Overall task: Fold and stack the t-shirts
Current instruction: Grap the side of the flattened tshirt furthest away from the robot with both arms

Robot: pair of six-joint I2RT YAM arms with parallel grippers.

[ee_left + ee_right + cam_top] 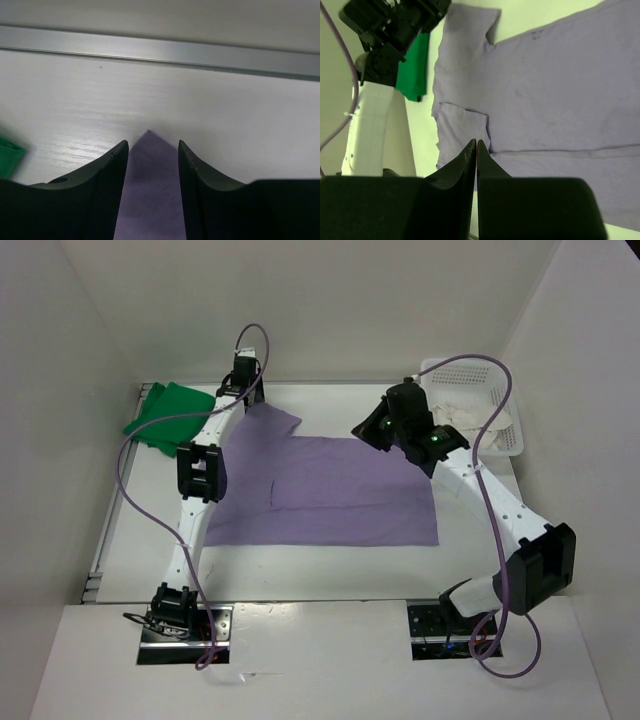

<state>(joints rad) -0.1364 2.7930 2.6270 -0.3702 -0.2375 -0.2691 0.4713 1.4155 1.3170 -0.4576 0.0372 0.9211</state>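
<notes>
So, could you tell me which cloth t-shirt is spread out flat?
The lavender-purple cloth t-shirt, mid-table; the bright green one lies bundled at the far left, the cream-white one sits in the white lattice basket.

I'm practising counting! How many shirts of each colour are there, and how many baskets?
Green shirt: 1
Purple shirt: 1
Cream-white shirt, crumpled in the basket: 1
White basket: 1
Total: 4

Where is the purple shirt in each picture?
Top view: purple shirt spread flat in the middle.
Left wrist: only its corner, bottom centre, between the open left gripper fingers.
Right wrist: fills the upper right.
Shared landmark: green shirt beside it.
</notes>
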